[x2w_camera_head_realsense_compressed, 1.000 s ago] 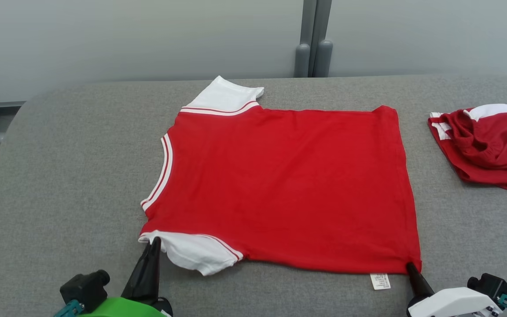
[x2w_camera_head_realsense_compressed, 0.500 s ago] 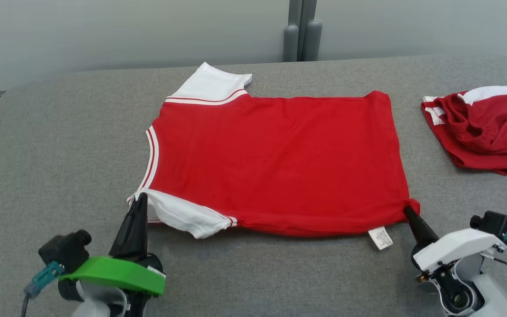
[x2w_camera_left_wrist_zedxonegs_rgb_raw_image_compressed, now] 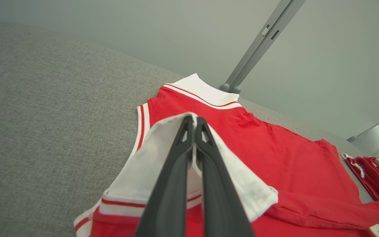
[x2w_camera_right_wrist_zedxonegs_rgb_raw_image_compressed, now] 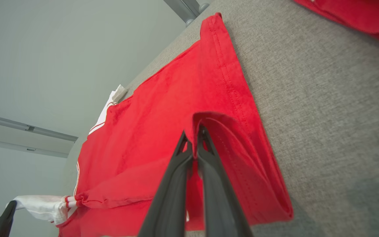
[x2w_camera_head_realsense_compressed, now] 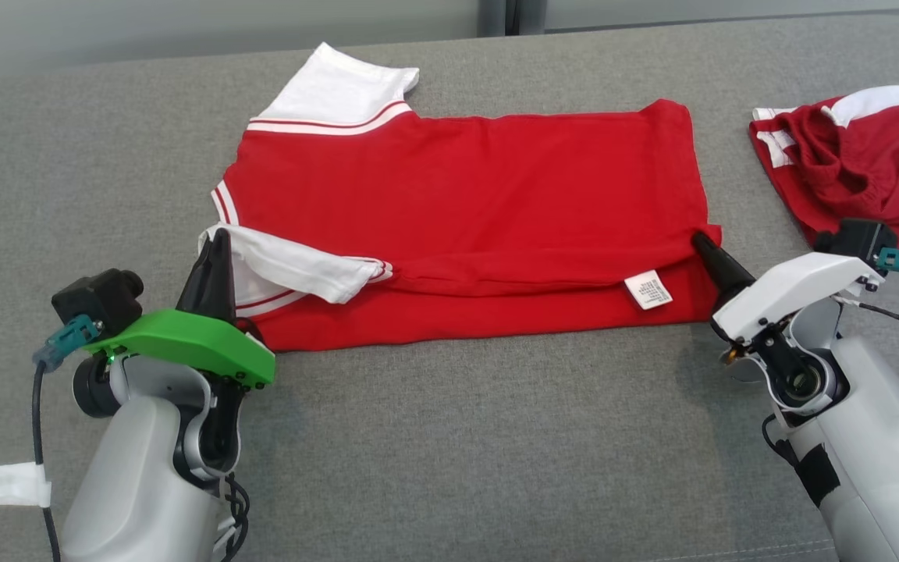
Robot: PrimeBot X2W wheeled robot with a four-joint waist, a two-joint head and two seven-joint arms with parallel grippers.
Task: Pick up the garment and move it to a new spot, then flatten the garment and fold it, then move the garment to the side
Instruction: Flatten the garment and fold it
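The garment (x2w_camera_head_realsense_compressed: 457,179) is a red T-shirt with white sleeves, spread on the grey table, collar to the left. Its near edge is lifted and folded back over the body. My left gripper (x2w_camera_head_realsense_compressed: 219,234) is shut on the near white sleeve (x2w_camera_head_realsense_compressed: 301,269); in the left wrist view that gripper (x2w_camera_left_wrist_zedxonegs_rgb_raw_image_compressed: 194,119) pinches the sleeve's edge (x2w_camera_left_wrist_zedxonegs_rgb_raw_image_compressed: 163,158). My right gripper (x2w_camera_head_realsense_compressed: 701,238) is shut on the near hem corner, with the white label (x2w_camera_head_realsense_compressed: 648,289) just left of it. In the right wrist view its tips (x2w_camera_right_wrist_zedxonegs_rgb_raw_image_compressed: 192,133) clamp the doubled red hem (x2w_camera_right_wrist_zedxonegs_rgb_raw_image_compressed: 229,144).
A second red and white garment (x2w_camera_head_realsense_compressed: 855,168) lies crumpled at the far right of the grey table (x2w_camera_head_realsense_compressed: 449,453). A wall with a grey post (x2w_camera_left_wrist_zedxonegs_rgb_raw_image_compressed: 258,46) stands behind the table's far edge.
Both grippers have carried the shirt's near edge away from me, laying it over the body. The camera has tilted down, so the whole scene has shifted up.
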